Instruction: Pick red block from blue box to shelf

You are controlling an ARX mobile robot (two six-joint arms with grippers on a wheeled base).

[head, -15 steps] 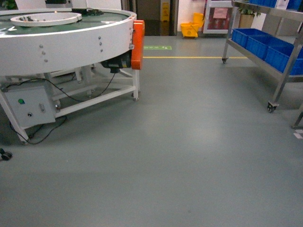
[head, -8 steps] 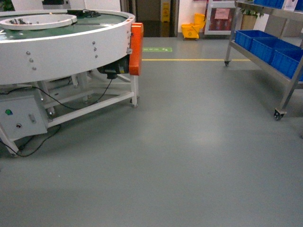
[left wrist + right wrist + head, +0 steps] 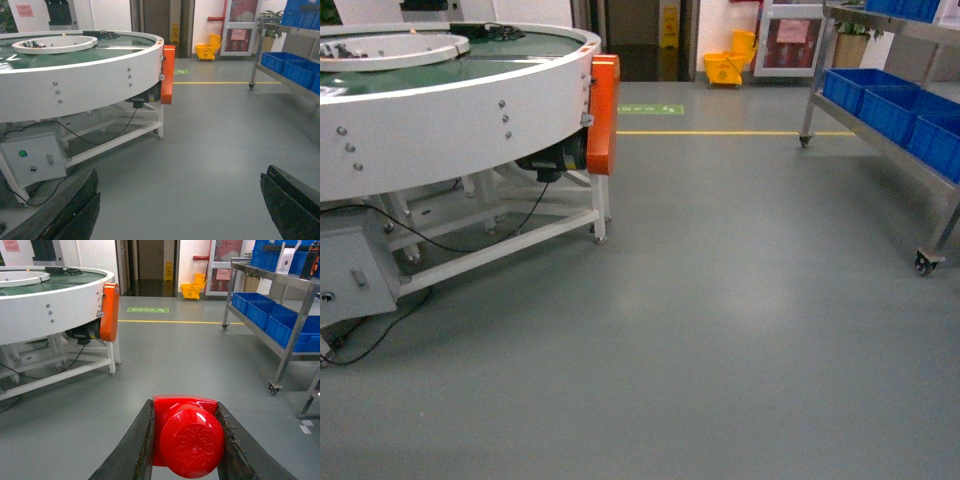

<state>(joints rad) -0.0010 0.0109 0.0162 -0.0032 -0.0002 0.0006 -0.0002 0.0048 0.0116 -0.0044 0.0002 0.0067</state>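
The glossy red block [image 3: 187, 440] fills the bottom of the right wrist view, stud toward the camera. My right gripper [image 3: 184, 403] is shut on it, with a dark finger pressed against each side. My left gripper [image 3: 181, 175] hangs open over bare grey floor with nothing between its fingers. The stainless-steel shelf [image 3: 885, 148] stands on castors at the right. It also shows in the right wrist view [image 3: 295, 335] and the left wrist view [image 3: 256, 55]. The blue boxes are in view. Neither gripper shows in the head view.
A large round white conveyor table [image 3: 440, 110] with an orange guard [image 3: 602, 112], a control box [image 3: 355, 280] and loose cables stands at the left. Bright blue crates [image 3: 890, 105] sit on the shelf. A yellow mop bucket [image 3: 725, 65] and a yellow floor line [image 3: 720, 132] lie ahead.
The head view has advanced across the floor. The round table has slid leftward and the shelf has moved right, toward the frame edge.
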